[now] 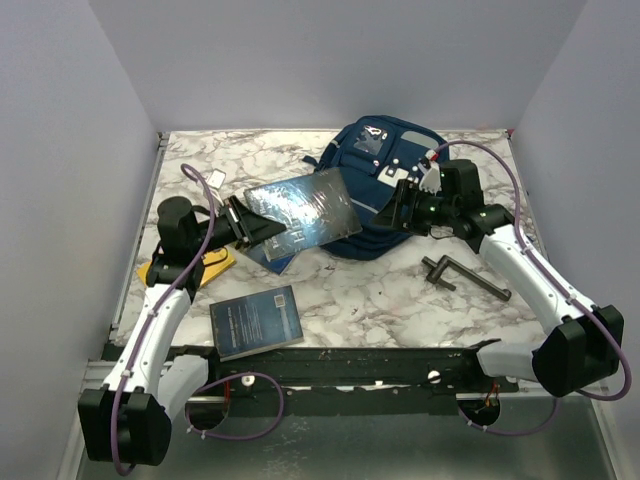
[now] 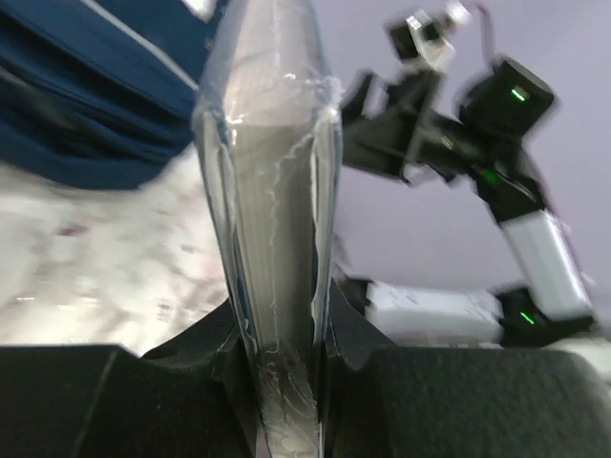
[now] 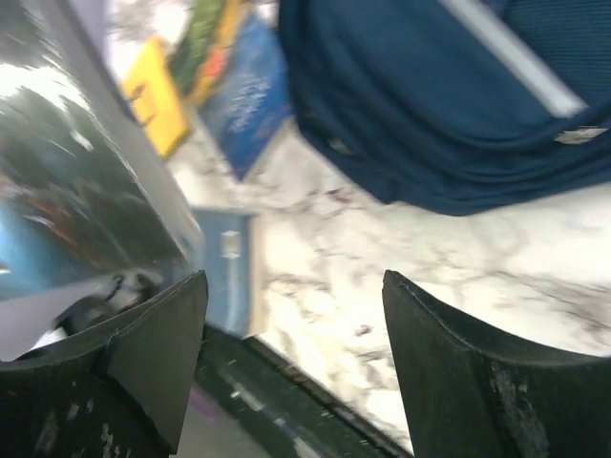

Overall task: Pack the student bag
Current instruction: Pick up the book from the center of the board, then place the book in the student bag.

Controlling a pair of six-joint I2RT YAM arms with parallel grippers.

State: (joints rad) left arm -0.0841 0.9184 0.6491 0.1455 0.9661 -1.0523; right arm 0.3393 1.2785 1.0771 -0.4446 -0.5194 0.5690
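Note:
The student bag [image 1: 385, 185], navy blue with grey stripes, lies at the back of the table, right of centre. My left gripper [image 1: 250, 225] is shut on the left edge of a plastic-wrapped book [image 1: 305, 212], holding it tilted above the table with its right edge by the bag. In the left wrist view the book's edge [image 2: 277, 191] stands upright, clamped between the fingers of the left gripper [image 2: 282, 334]. My right gripper [image 1: 395, 210] hangs open in front of the bag, next to the book's right edge. In its own view the right gripper [image 3: 296, 324] holds nothing, with the wrapped book [image 3: 76, 191] at its left and the bag [image 3: 439, 105] above.
A blue book [image 1: 257, 321] lies flat near the front edge. Another blue book [image 1: 280, 255] lies under the held one. A yellow item [image 1: 190, 270] sits by the left arm. A black T-shaped tool [image 1: 465, 275] lies right of centre. White walls surround the table.

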